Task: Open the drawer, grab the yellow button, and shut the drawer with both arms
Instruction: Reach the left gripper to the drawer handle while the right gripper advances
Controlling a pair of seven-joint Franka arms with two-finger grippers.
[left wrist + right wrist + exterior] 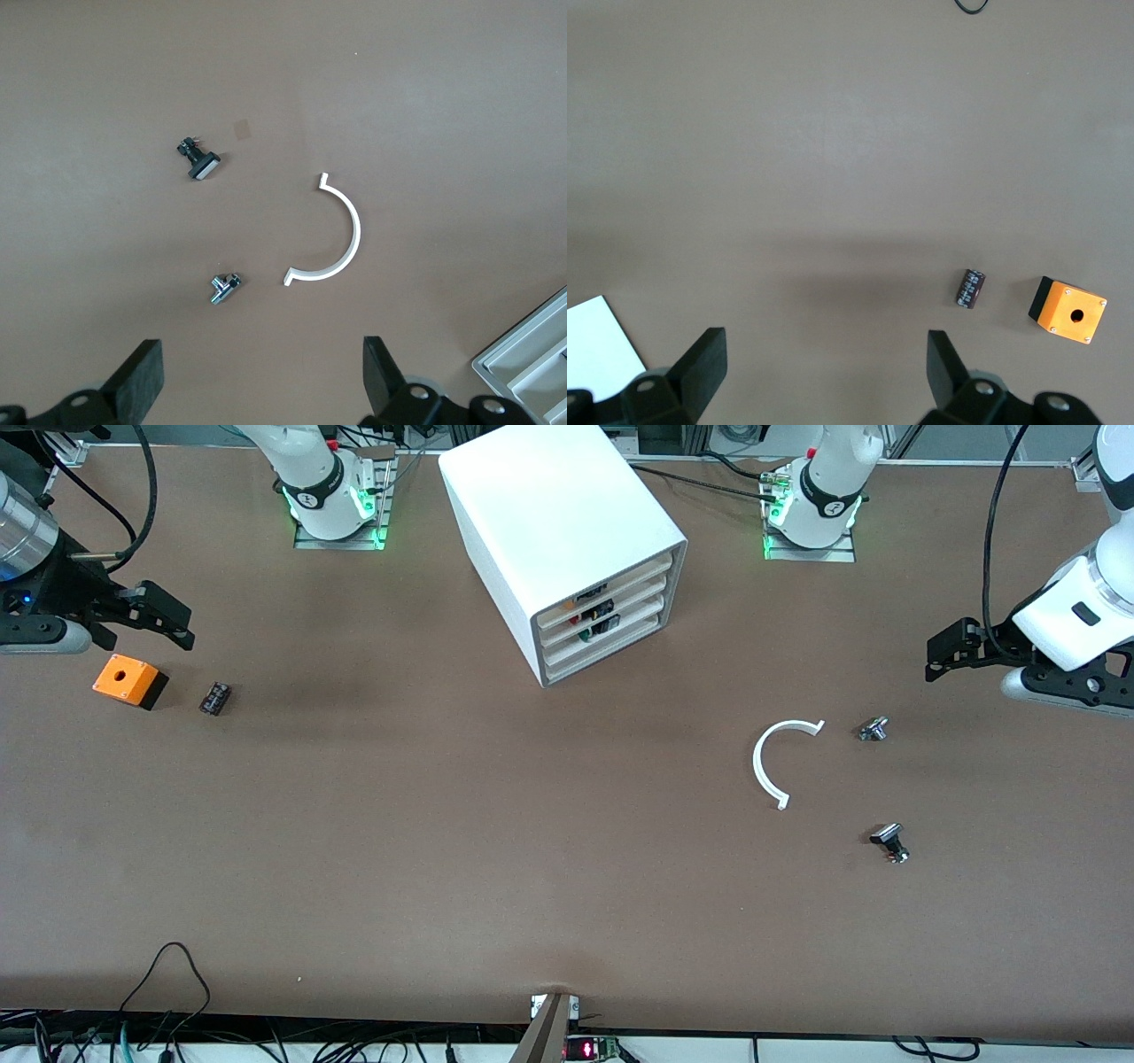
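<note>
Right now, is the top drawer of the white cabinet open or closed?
Closed. The drawer sits flush with the lower drawers in the cabinet front; neither pincer is near it.

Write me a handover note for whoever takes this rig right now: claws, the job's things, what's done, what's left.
Left claw: open, holding nothing, up over the table at the left arm's end, waiting.
Right claw: open, holding nothing, above the orange box at the right arm's end.
The drawer, top of the white cabinet, is shut. The button is not clearly visible; small coloured parts show through the drawer fronts.
On the table: white curved piece, silver T-shaped fitting, black-and-silver fitting, small dark part.
Done: nothing yet. Left: open drawer, take button, close drawer.
</note>
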